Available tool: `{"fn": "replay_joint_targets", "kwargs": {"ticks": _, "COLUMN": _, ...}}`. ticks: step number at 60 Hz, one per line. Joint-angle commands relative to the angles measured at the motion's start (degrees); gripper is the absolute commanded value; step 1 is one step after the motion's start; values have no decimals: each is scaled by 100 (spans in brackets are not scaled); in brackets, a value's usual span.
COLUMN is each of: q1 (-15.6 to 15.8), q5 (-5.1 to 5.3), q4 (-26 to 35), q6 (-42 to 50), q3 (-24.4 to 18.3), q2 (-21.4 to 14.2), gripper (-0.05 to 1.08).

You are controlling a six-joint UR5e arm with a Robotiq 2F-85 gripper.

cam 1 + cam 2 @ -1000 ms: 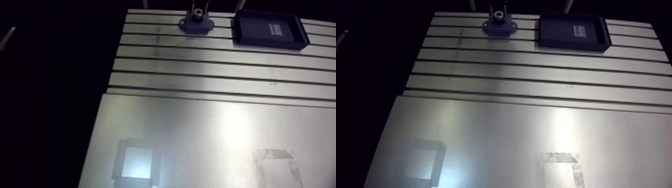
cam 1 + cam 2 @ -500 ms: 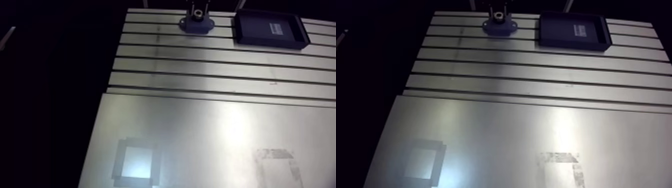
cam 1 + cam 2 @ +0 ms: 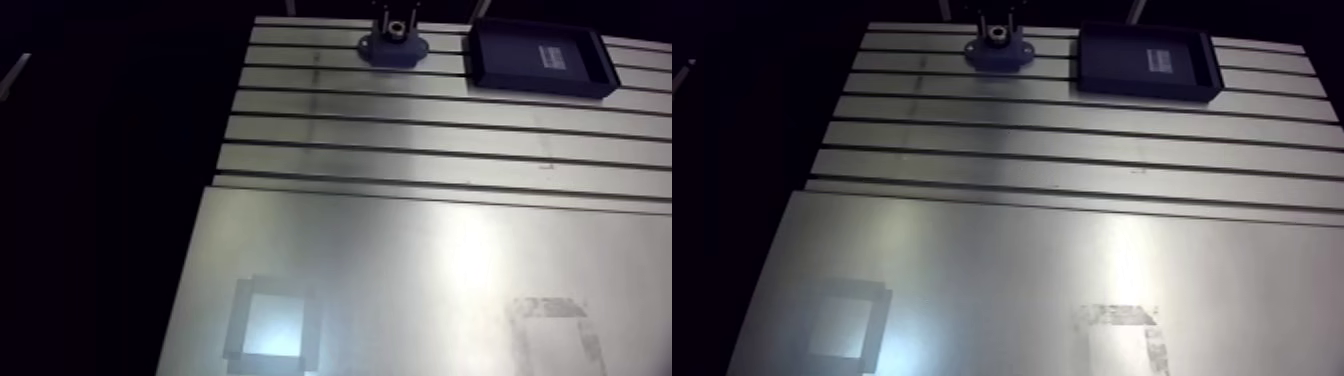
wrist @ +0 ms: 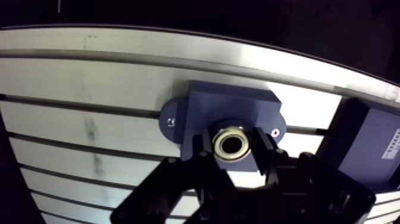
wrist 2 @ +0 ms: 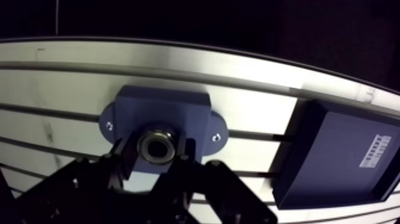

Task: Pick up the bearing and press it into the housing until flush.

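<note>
A dark blue housing [image 4: 229, 107] with two side ears stands at the table's far edge, also small in the arm view [image 3: 393, 50]. In the wrist view my gripper [image 4: 233, 150] is open around the bearing [image 4: 233, 145], a shiny metal ring between the two black fingers [image 4: 204, 149]. The bearing sits right over the housing's middle. The fingers hide the housing's bore, so I cannot tell how deep the bearing sits. In the arm view the gripper [image 3: 393, 20] comes down onto the housing from above.
A shallow black tray [image 5: 339, 155] with a white label lies beside the housing, close to the gripper, and shows in the arm view [image 3: 540, 60]. The slotted table [image 3: 420, 140] runs toward a smooth plate [image 3: 420, 280] with two taped squares.
The arm view has not visibly shifted. The gripper stays at the housing with the bearing between its open fingers; nothing else has visibly moved.
</note>
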Motion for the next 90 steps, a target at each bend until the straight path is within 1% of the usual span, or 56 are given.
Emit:
{"fn": "replay_joint_targets", "kwargs": {"ticks": 1, "q1": -2, "q5": 0, "q4": 0, "q6": -3, "q3": 14, "q2": 2, "gripper": 66}}
{"fn": "replay_joint_targets", "kwargs": {"ticks": 90, "q1": -2, "q5": -18, "q4": -9, "q6": -3, "q3": 67, "q2": -7, "gripper": 66}}
